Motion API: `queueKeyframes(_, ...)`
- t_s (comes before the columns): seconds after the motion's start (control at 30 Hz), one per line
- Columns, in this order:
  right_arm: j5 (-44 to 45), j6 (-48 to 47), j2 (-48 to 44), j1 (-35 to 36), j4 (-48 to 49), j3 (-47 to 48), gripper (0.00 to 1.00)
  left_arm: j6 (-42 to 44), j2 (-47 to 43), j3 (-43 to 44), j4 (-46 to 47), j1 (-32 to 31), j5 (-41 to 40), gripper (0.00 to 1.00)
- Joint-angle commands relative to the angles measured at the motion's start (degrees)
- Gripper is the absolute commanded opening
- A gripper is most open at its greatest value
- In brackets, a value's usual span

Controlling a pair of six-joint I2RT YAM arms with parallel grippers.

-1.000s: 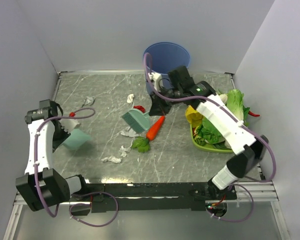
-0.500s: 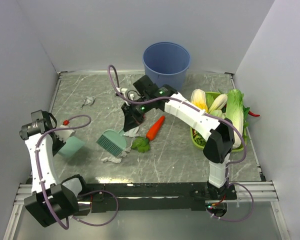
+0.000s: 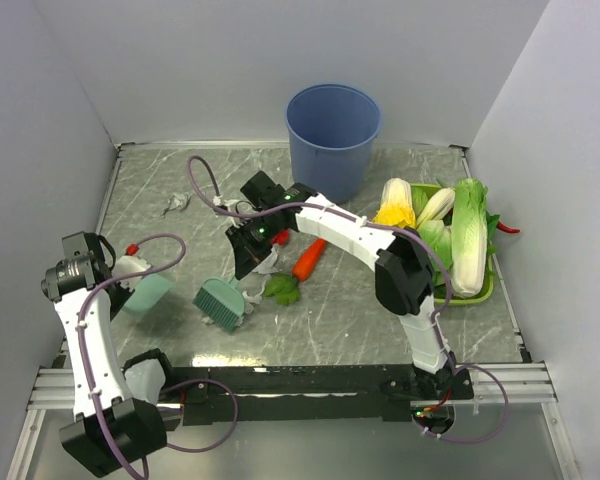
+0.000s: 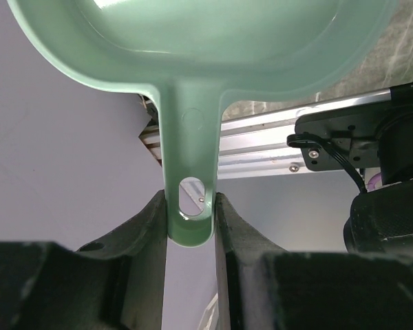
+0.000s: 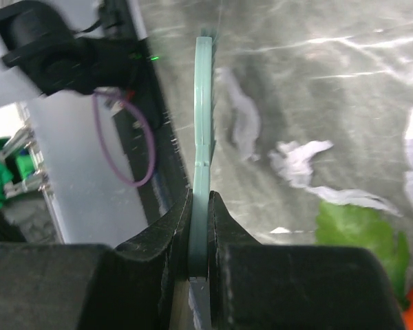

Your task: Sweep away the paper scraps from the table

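While my right hand (image 5: 201, 206) is clenched on the flat handle of the teal plastic brush (image 3: 218, 304) and my left hand (image 4: 190, 206) grips the handle of the pale teal plastic dustpan (image 3: 148, 293), the crumpled paper scraps (image 3: 263, 264) lie on the grey-green marble-patterned worktop (image 3: 340, 320). A cluster sits just left of the orange carrot (image 3: 310, 258), and one grey bit (image 3: 175, 204) lies well off to its left, farther back. I judge the sweeping barely begun (no scrap shows in the pan). Gathering and dumping remain.
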Motion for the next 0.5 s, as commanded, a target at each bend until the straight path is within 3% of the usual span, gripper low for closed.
queueKeyframes(0.0, 4.8, 3.0, 2.6, -0.9, 0.6, 7.1, 0.00, 0.1, -1.5, -0.1, 0.3, 0.3, 2.3, 0.01)
queueKeyframes(0.17, 6.8, 4.6, 6.7, -3.8, 2.5, 16.5, 0.00, 0.3, 1.8, 0.9, 2.3, 0.1, 5.6, 0.01)
queueKeyframes(0.3, 3.5, 2.0, 7.4, -4.9, 2.0, 21.7, 0.00, 2.5, 3.5, -0.5, 5.2, -0.6, 8.1, 0.01)
queueKeyframes(0.47, 2.0, -5.7, -3.2, -4.8, -1.6, 13.4, 0.00, 5.6, 5.7, -3.5, 5.3, -2.8, 8.0, 0.01)
